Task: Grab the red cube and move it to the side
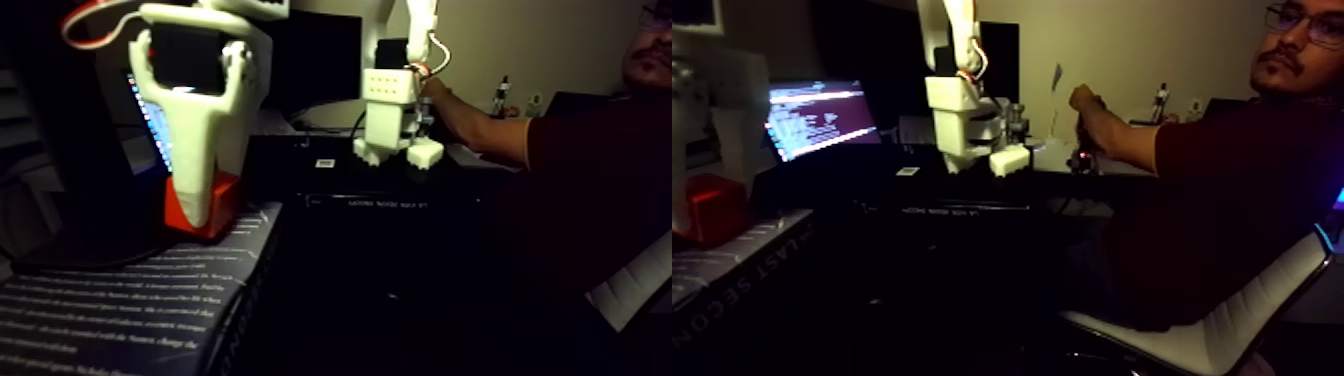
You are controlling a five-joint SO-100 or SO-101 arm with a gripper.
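Red cube [200, 208], white pincer [205, 205], black white-lettered book [130, 300].

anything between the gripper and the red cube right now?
Nothing visible. In the left half of the fixed view the white gripper is already down on the red cube, one finger in front of its face. The cube sits on a dark printed book.
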